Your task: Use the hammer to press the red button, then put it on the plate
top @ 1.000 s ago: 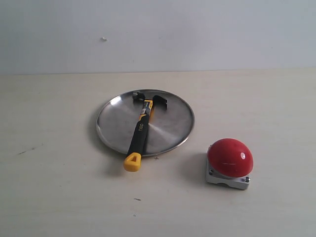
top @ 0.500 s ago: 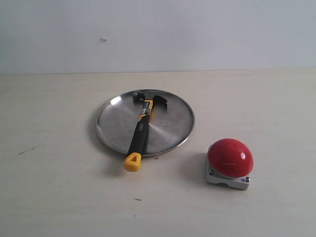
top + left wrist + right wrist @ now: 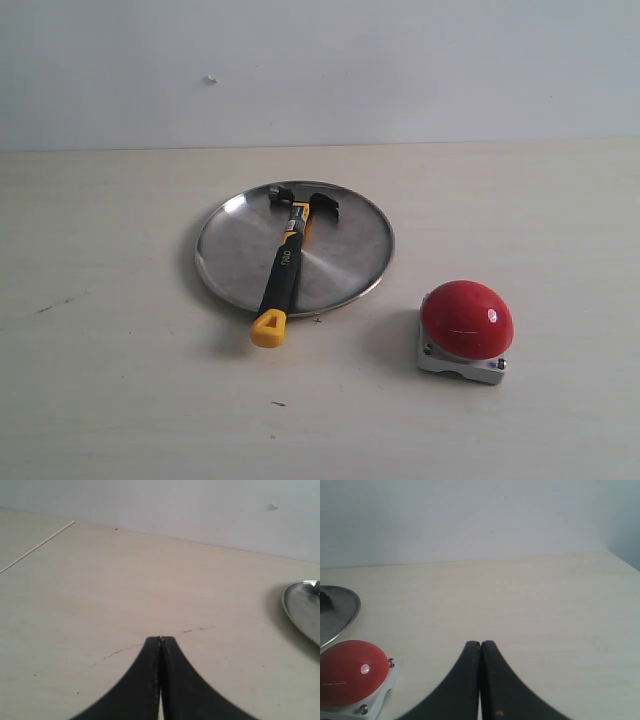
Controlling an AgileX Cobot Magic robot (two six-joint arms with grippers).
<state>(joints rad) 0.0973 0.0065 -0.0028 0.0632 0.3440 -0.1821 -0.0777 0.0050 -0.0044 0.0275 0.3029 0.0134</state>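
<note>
- As each wrist cam looks out over its own pincer, those sit nearest: left gripper [image 3: 160,639] is closed, black fingers [image 3: 135,685] meeting tip to tip along a thin seam, hanging over bare table [image 3: 120,400].
- Same for right gripper [image 3: 480,643]: tips pressed together, gripping no object, over the tabletop.
- Next out in the exterior view, red button [image 3: 466,320] at front right of the table. Glossy dome on a square grey base [image 3: 460,362], corner screws visible. The right wrist cam has it near that gripper, off to one side, not touching.
- Small dark mark [image 3: 277,404] on the table surface, nearer the camera than the hammer's yellow end.
- Then the hammer [image 3: 283,270], lying flat across the plate [image 3: 350,255]. Yellow end sticks out past the near rim. Black handle runs diagonally back over the plate's middle. Dark head rests inside the far rim, claw pointing to the right of the exterior view.
- Plate sits left of centre, further back than the button, near it but clearly apart. Its rim edge shows in both wrist views, well clear of both sets of fingers.
- Farthest back, a plain pale wall [image 3: 400,70] meets the table's rear edge, with one small speck [image 3: 210,79] on it upper left.
</note>
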